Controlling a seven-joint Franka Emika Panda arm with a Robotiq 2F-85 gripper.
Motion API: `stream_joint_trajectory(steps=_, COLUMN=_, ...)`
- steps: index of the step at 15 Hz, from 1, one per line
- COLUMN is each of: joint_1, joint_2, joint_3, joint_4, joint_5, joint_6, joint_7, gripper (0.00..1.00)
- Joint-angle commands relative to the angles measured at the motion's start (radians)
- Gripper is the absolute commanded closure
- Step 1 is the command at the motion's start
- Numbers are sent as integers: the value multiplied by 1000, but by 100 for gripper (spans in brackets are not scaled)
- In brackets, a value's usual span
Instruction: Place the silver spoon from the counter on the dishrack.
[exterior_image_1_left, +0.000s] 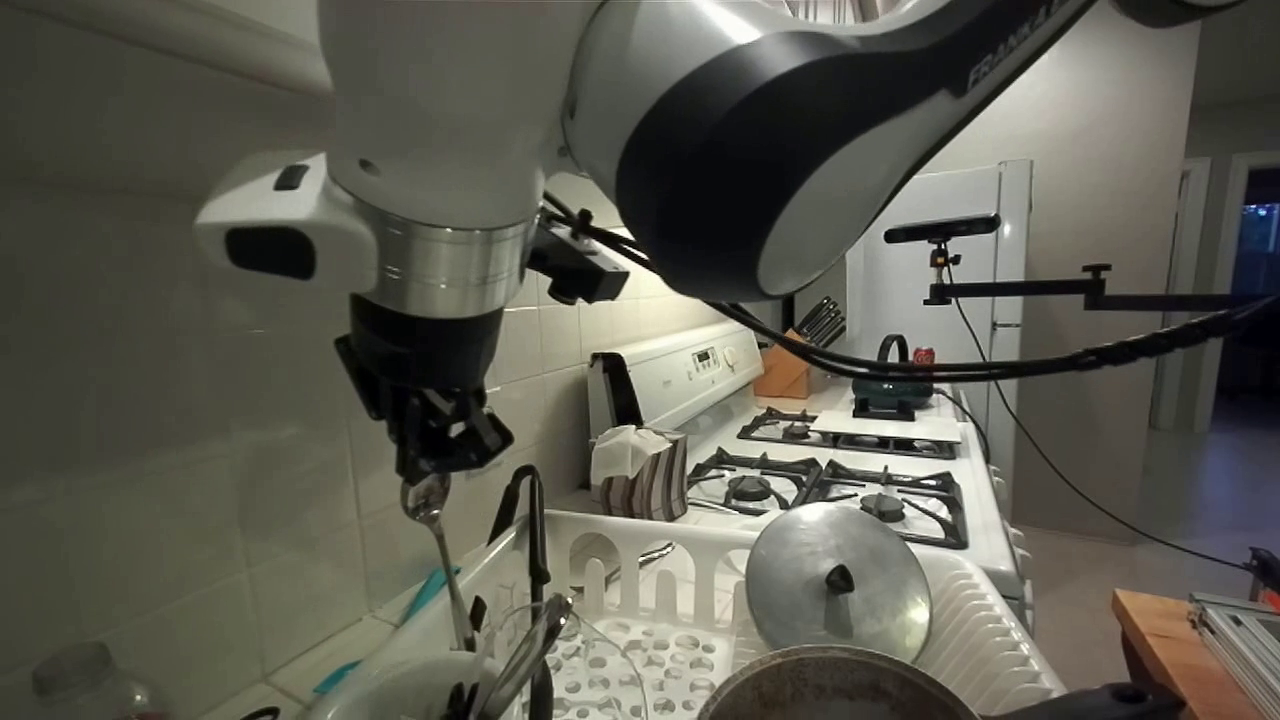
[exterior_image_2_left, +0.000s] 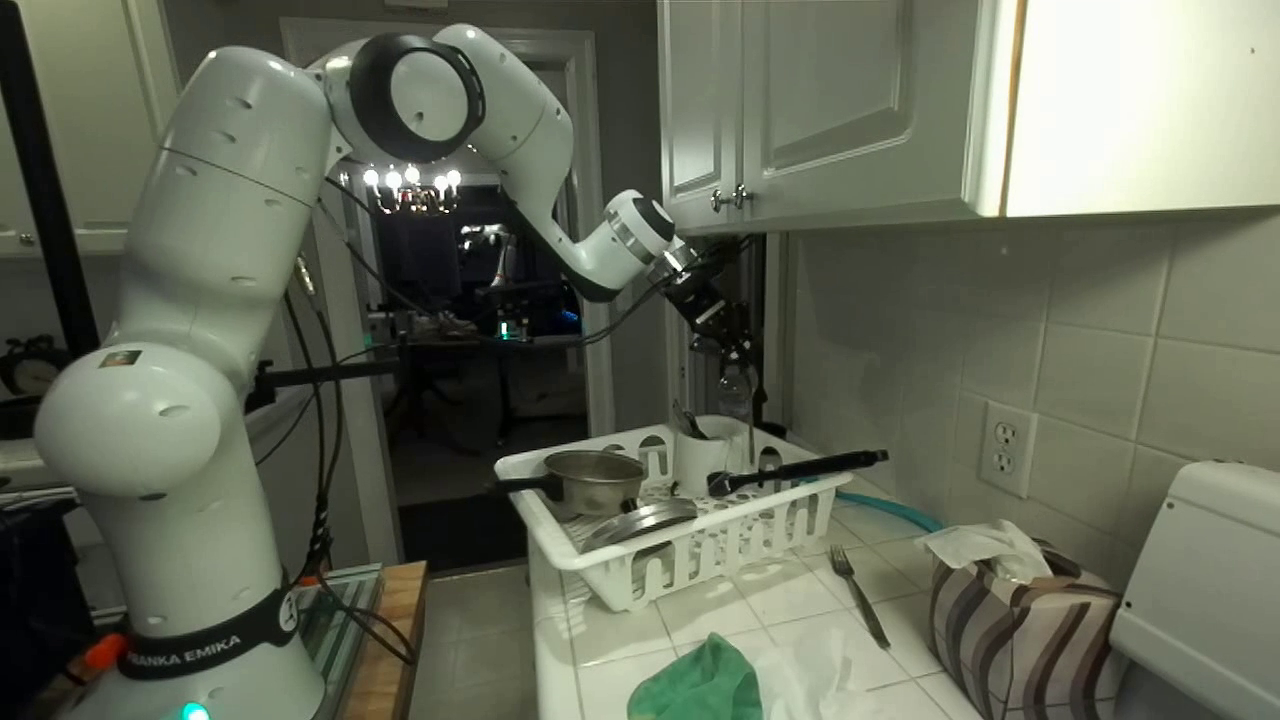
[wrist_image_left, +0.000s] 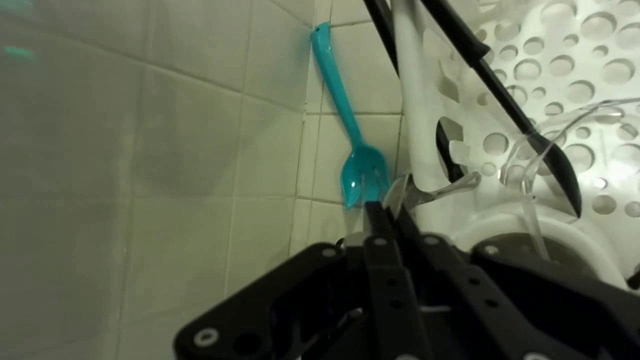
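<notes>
The silver spoon (exterior_image_1_left: 441, 545) hangs bowl up in my gripper (exterior_image_1_left: 425, 472), its handle pointing down into the white dishrack (exterior_image_1_left: 640, 526). In the wrist view my gripper (wrist_image_left: 390, 211) is closed around the bowl of the spoon (wrist_image_left: 417, 194), with the handle reaching toward the rack's wall (wrist_image_left: 416, 110). In an exterior view the gripper (exterior_image_2_left: 738, 352) stands above the rear side of the dishrack (exterior_image_2_left: 603, 583), the thin handle (exterior_image_2_left: 752, 435) below it. The rack rests on the pale tiled counter (exterior_image_2_left: 715, 602). Whether the handle's end touches anything is unclear.
Inside the rack are a pot (exterior_image_2_left: 595, 485), a metal lid (exterior_image_1_left: 800, 560), a white cup (exterior_image_2_left: 700, 462) and a black-handled utensil (exterior_image_2_left: 815, 467). A turquoise utensil (wrist_image_left: 340, 95) lies between rack and wall. A fork (exterior_image_2_left: 862, 598), green cloth (exterior_image_2_left: 700, 685) and tissue box (exterior_image_2_left: 1020, 650) are on the counter.
</notes>
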Motion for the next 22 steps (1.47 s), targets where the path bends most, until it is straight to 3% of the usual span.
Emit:
stream_joint_trajectory(steps=1, joint_1=23, joint_2=108, joint_3=8, joint_4=171, joint_5=39, joint_6=-105, joint_7=-256, gripper=99)
stream_joint_trajectory(steps=9, joint_1=65, joint_2=204, joint_3=3, joint_4=337, joint_5=139, joint_6=-363, joint_7=-573, gripper=99)
stream_joint_trajectory(steps=12, joint_1=86, joint_2=238, joint_3=-10, joint_4=383, joint_5=138, joint_6=-438, joint_7=-638, gripper=99)
stream_joint_trajectory(steps=17, joint_1=128, joint_2=345, joint_3=-17, joint_4=526, joint_5=137, joint_6=-671, joint_7=-734, gripper=99)
stream_joint_trajectory(steps=18, joint_1=128, joint_2=363, joint_3=-13, joint_4=551, joint_5=143, joint_6=-690, joint_7=-758, gripper=99)
stream_joint_trajectory(steps=19, joint_1=136, joint_2=293, joint_3=-19, joint_4=410, joint_5=112, joint_6=-593, joint_7=-671, gripper=99)
stream_joint_trajectory(steps=22, joint_1=140, joint_2=309, joint_3=-24, joint_4=419, joint_5=111, joint_6=-588, joint_7=-670, gripper=95)
